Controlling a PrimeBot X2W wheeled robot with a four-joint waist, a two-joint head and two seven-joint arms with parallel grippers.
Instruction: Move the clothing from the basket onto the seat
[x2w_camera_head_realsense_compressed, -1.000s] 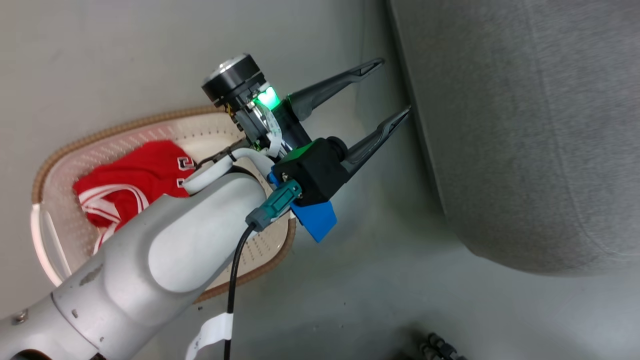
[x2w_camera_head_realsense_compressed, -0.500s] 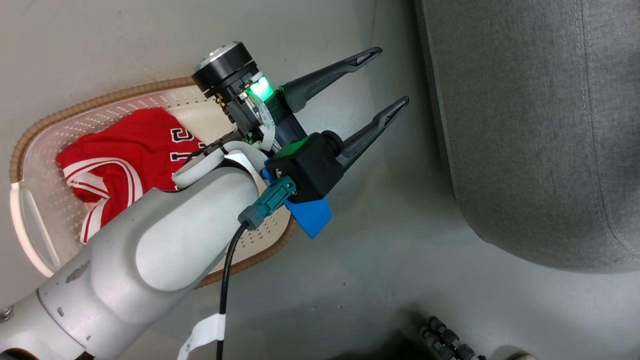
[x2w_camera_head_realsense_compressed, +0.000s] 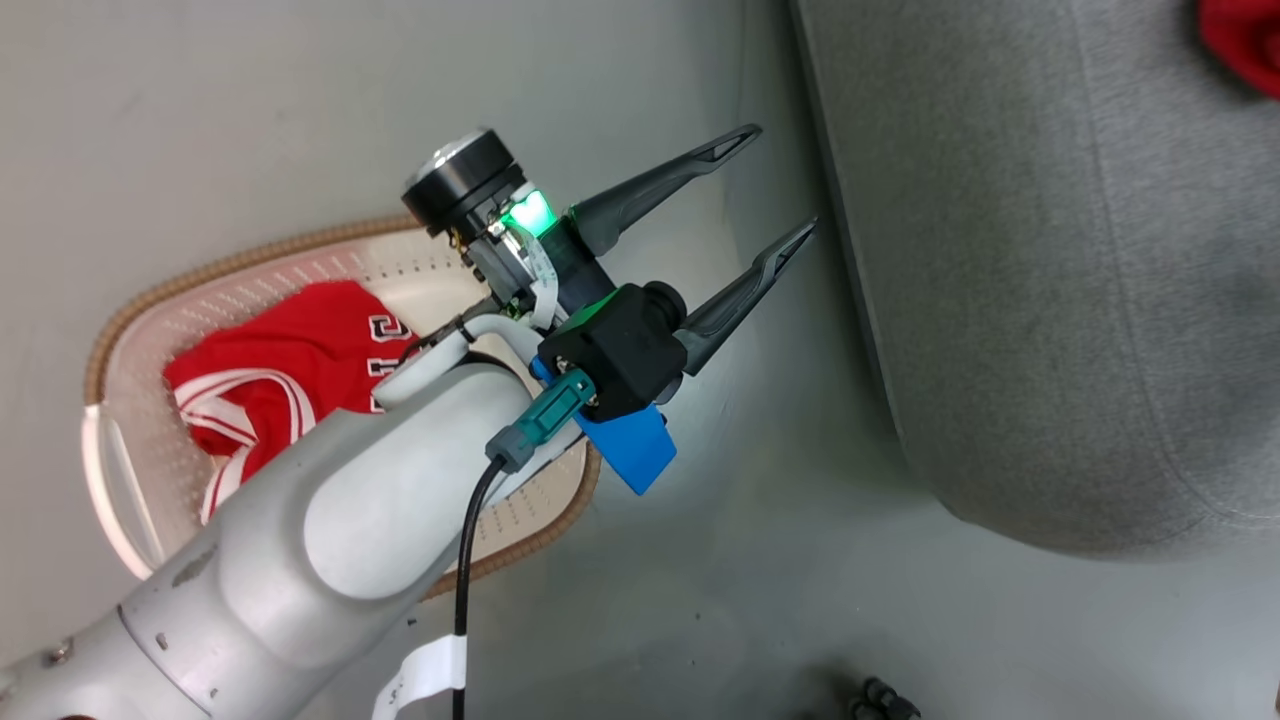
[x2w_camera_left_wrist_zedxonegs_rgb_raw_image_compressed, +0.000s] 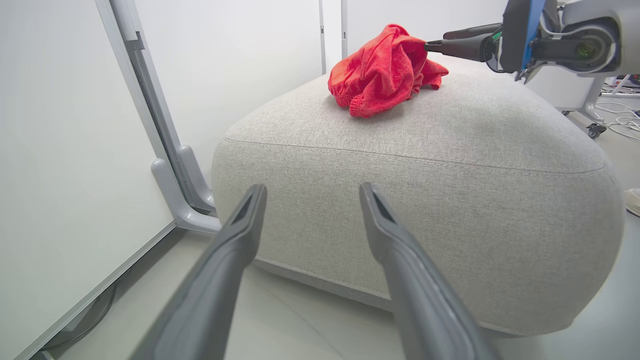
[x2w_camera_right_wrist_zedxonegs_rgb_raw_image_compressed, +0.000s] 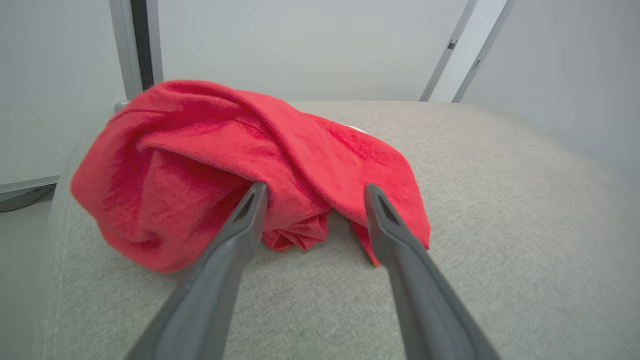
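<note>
One garment (x2w_camera_right_wrist_zedxonegs_rgb_raw_image_compressed: 225, 150) lies on the seat (x2w_camera_head_realsense_compressed: 1000, 300) at the wide right gripper (x2w_camera_right_wrist_zedxonegs_rgb_raw_image_compressed: 315, 189); jersey (x2w_camera_head_realsense_compressed: 290, 360) sits in the basket (x2w_camera_head_realsense_compressed: 230, 262), so we should aim the wide left gripper (x2w_camera_head_realsense_compressed: 785, 178) at its bunched middle.

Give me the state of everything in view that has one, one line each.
seat: carrying one garment on top.
basket: upright on the floor, one garment inside.
plain red garment: crumpled on the seat.
striped jersey: bunched in the basket, not yet moved.
left end effector: open, empty, above the floor between basket and seat.
right end effector: open, at the plain red garment, not clamped on it.
</note>
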